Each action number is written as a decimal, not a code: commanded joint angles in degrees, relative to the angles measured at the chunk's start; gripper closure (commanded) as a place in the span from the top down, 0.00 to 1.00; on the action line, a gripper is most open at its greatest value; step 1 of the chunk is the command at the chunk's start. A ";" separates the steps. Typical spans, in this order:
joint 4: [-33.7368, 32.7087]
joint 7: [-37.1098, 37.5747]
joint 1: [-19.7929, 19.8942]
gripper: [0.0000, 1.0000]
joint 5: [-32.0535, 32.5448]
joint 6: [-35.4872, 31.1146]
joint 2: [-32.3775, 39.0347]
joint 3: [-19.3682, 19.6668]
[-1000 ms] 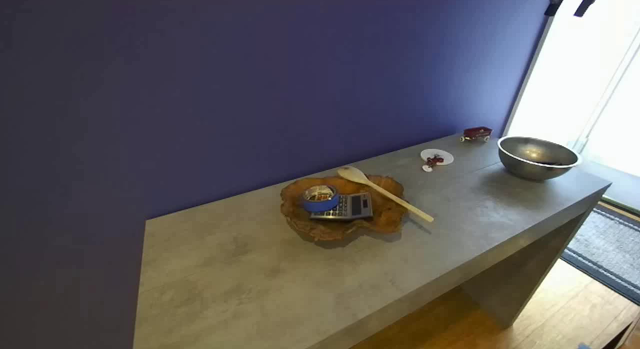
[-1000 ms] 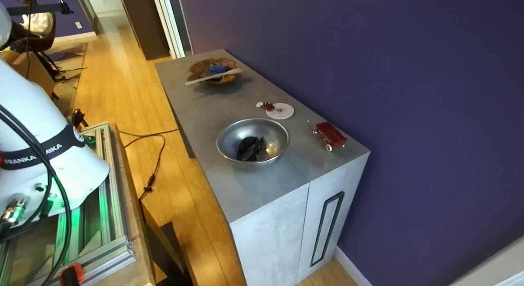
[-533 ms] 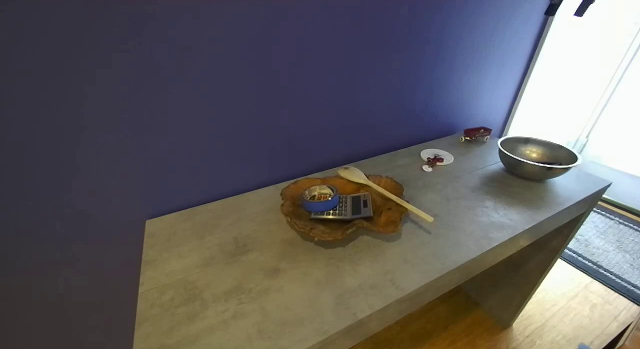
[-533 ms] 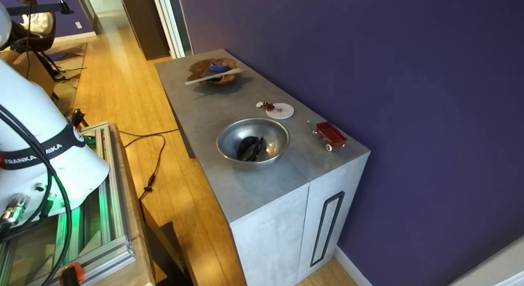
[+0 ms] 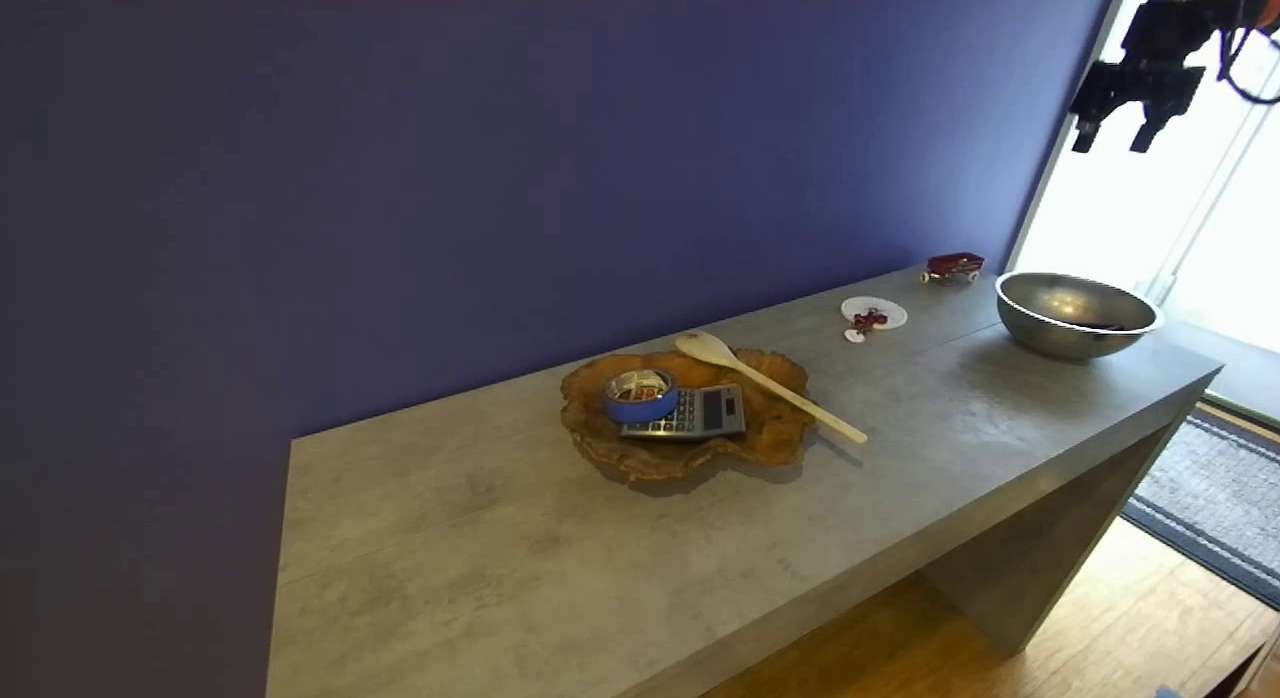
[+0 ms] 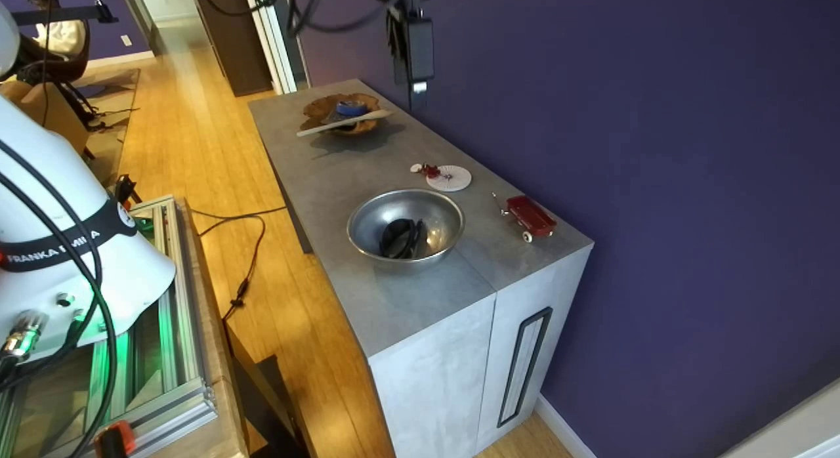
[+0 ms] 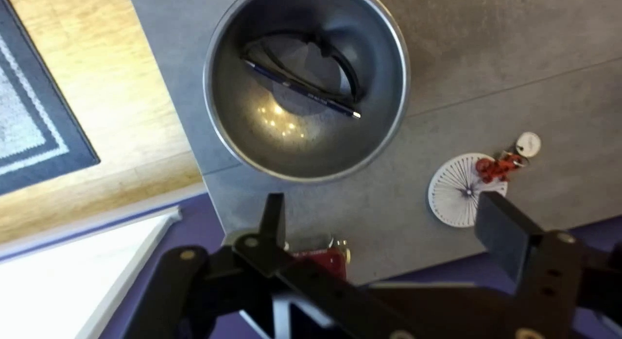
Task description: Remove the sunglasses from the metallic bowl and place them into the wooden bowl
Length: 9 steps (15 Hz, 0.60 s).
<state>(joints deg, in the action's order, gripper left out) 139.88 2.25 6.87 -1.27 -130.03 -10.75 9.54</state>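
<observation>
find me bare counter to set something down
Bare counter lies past the wooden bowl, on the side away from the metallic bowl. Another patch lies between the two bowls, farther from the wall than the white disc. Crowded: the wooden bowl, with calculator, tape roll and wooden spoon; the wall side of the metallic bowl, with red wagon.
</observation>
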 commanded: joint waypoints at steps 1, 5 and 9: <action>0.89 -10.39 -0.65 1.00 -10.66 -8.35 12.13 1.72; 0.51 -16.20 1.67 1.00 -16.80 -6.63 16.73 0.01; -0.77 -17.14 2.32 1.00 -17.40 -7.11 19.76 -0.66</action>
<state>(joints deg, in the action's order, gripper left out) 139.15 -15.18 7.85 -19.07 -137.20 9.04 10.17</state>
